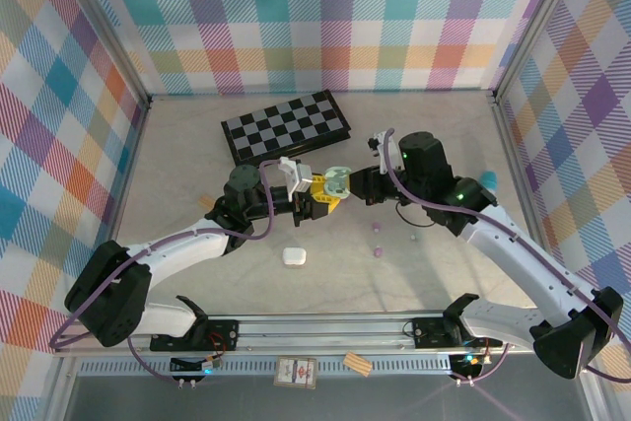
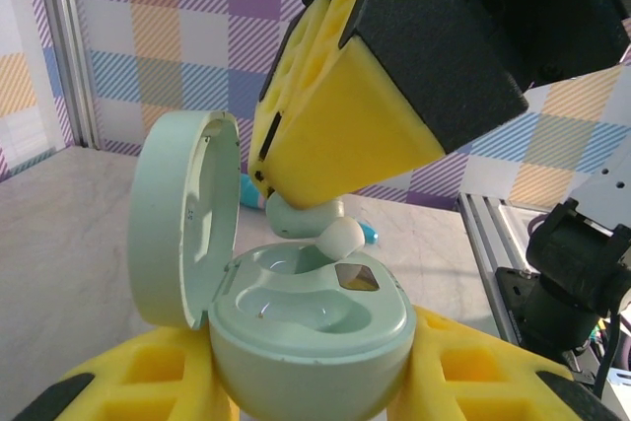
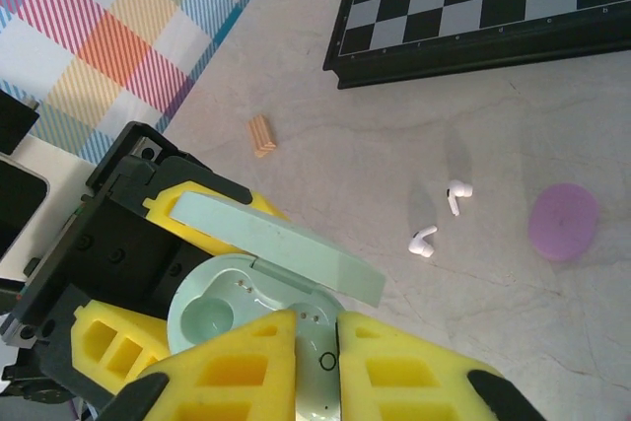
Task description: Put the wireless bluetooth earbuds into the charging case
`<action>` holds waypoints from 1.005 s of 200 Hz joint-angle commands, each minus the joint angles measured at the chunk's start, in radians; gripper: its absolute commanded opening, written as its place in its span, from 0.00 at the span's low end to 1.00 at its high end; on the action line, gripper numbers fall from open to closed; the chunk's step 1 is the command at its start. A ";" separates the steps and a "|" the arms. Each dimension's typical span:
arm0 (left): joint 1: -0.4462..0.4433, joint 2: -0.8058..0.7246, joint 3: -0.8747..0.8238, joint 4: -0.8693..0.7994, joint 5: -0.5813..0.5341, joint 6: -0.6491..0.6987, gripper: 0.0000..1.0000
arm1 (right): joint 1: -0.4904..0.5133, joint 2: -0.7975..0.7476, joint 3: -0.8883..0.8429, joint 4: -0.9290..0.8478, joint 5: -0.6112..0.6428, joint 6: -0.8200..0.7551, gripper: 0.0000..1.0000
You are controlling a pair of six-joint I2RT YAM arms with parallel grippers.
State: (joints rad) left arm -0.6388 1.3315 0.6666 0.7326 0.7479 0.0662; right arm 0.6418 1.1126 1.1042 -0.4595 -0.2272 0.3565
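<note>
Between yellow foam pads (image 2: 473, 374), glossy mint case (image 2: 306, 337)

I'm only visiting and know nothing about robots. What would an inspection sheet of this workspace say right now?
Surface: pale marbled tabletop, flat.
Job's things: open mint-green case; mint-green earbud poised over its wells; white earbuds lying loose; white case on the table.
Clutter: chessboard, wooden block, purple disc.
Grippers: left gripper shut on the mint-green case; right gripper shut on the mint-green earbud.
Cables: purple cables, hanging in loose loops.
Surroundings: plaid fabric walls, aluminium frame.
</note>
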 commanded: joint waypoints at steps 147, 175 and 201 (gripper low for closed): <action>0.004 -0.022 0.033 0.053 0.042 -0.033 0.32 | 0.019 0.010 -0.030 0.059 0.009 -0.089 0.16; 0.004 -0.022 0.033 0.053 0.039 -0.036 0.32 | 0.027 0.009 -0.030 0.075 0.011 -0.088 0.16; 0.004 -0.023 0.030 0.056 0.023 -0.042 0.32 | 0.032 -0.004 -0.038 0.077 0.012 -0.082 0.16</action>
State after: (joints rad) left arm -0.6388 1.3312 0.6666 0.7143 0.7582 0.0399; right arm 0.6647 1.1149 1.0790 -0.4046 -0.2096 0.2901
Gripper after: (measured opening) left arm 0.342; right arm 0.161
